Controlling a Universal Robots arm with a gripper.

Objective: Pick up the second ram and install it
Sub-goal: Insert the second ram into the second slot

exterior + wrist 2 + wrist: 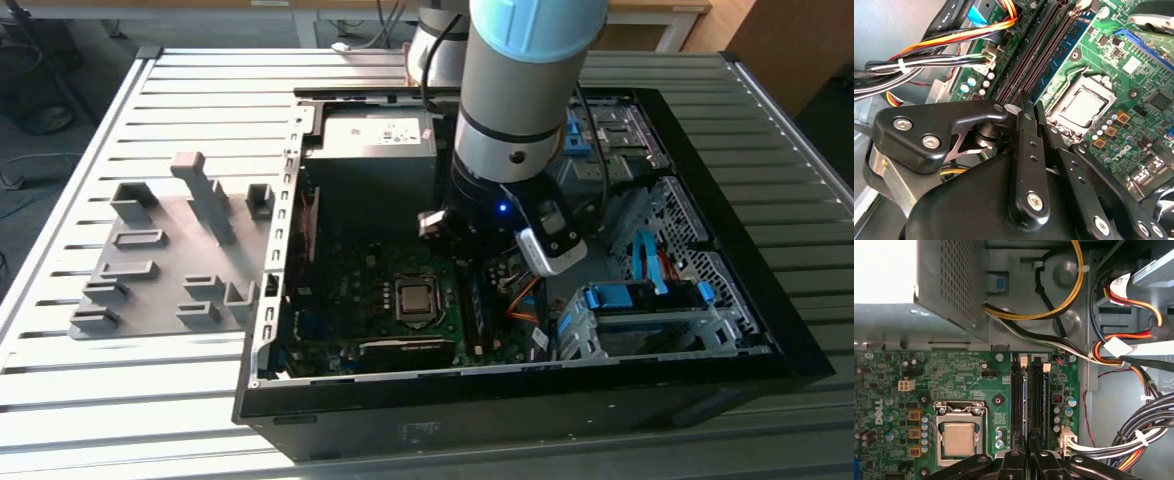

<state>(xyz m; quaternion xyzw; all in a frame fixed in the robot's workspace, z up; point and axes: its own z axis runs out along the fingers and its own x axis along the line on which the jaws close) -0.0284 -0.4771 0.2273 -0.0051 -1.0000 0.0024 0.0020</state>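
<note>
The gripper (1030,107), fingers closed together, is being held just above the memory slots (1026,400) beside the CPU socket (959,437).

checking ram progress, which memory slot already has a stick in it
The slot on the CPU socket's side: a blue-green stick stands in it; the slots toward the cables look empty.

Green motherboard (954,375), black pincer (1030,107)

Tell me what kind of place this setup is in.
Most likely a robotics lab or test workshop: an open computer case lies on a slatted metal table, beside a grey plastic fixture, with the arm's gripper over the motherboard.
</note>
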